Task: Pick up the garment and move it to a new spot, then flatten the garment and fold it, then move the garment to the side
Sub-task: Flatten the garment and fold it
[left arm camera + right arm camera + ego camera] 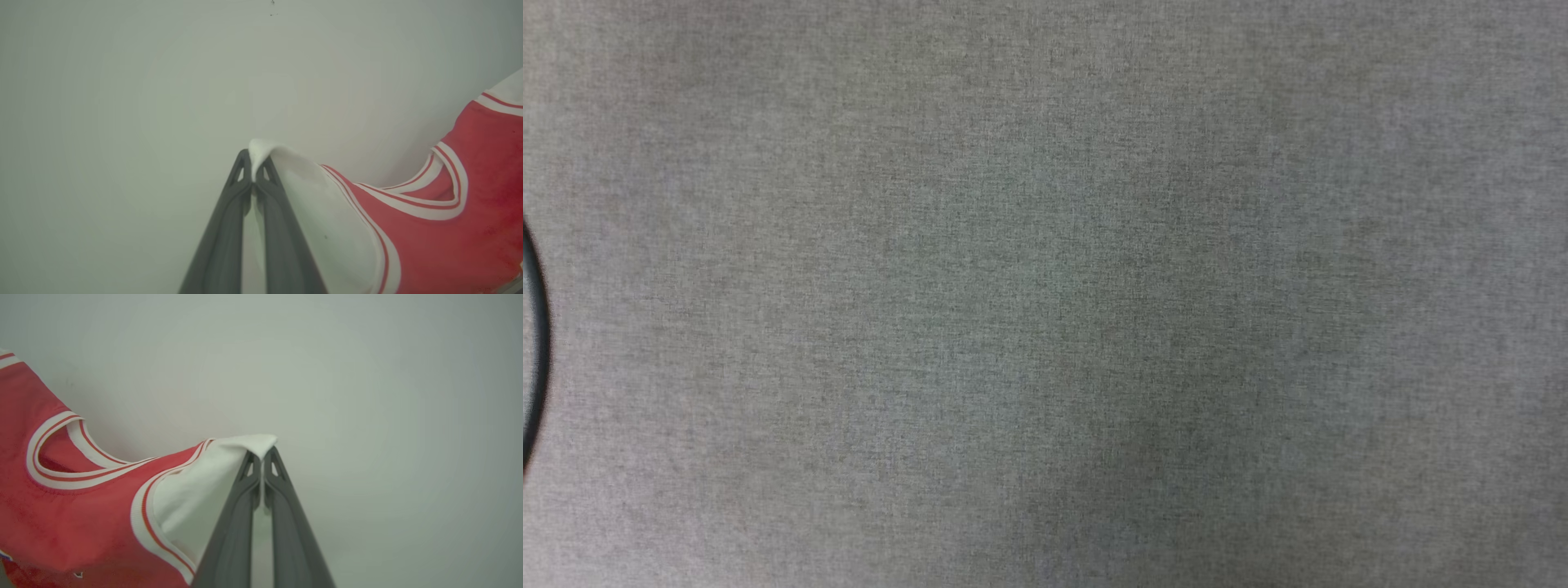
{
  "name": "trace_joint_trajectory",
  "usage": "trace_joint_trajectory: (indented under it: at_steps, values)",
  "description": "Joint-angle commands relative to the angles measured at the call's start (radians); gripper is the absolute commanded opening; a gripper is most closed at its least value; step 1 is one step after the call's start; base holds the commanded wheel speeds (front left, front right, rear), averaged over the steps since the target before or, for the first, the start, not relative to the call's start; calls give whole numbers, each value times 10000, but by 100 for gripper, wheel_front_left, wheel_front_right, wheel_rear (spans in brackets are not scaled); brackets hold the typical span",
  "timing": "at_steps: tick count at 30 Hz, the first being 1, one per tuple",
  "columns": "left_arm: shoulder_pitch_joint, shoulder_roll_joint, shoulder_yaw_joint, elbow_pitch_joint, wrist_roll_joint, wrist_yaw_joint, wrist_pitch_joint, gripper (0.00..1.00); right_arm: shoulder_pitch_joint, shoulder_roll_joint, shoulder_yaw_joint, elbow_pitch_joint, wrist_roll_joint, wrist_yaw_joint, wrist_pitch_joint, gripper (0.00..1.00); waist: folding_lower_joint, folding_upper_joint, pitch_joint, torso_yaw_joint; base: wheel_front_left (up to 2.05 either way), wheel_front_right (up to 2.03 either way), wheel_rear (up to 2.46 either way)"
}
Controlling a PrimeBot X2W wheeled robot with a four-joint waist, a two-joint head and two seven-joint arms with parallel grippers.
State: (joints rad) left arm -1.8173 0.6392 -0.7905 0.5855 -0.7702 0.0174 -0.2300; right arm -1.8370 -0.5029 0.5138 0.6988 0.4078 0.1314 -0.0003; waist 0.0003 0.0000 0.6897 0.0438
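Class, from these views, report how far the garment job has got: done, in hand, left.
Done: the red jersey T-shirt with white sleeves is gripped, left gripper and right gripper each shut on a sleeve tip. In hand: holding it stretched between them. Left: flattening, folding, moving aside; it hangs unfolded.

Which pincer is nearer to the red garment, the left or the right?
Neither is nearer, both touch it. The left pincer is shut on one white sleeve tip of the garment; the right pincer is shut on the other sleeve tip.

The garment [429,237] is showing soft matt cloth; the left tool [255,162] and right tool [262,456] are showing smooth matt plastic.
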Motion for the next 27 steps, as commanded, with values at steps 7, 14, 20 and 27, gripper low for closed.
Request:
trace_joint_trajectory:
  at_steps: [7, 14, 20, 27]
  values:
    - [1758, -226, -15, 333, -181, -216, -314, 0, 1843, 305, 610, 700, 797, -15, -1113, 0, -3, 0, -530, -204, 0, 0, 0]
    - [4735, 22, 765, -979, -155, 47, -367, 0, 4270, -89, 1417, -158, 1488, -15, -1724, 0, -3, 0, -1471, -253, 0, 0, 0]
    - [8125, 405, 1553, -2738, 41, 615, -360, 0, 7060, -725, 1835, -1635, 1941, -15, -1572, 0, -3, 0, -2471, -276, 0, 0, 0]
    - [11799, 642, 1896, -4063, -188, 1137, -362, 0, 10611, -1110, 1187, -3110, 2133, -13, -1154, 0, -3, 0, -3641, -344, 0, 0, 0]
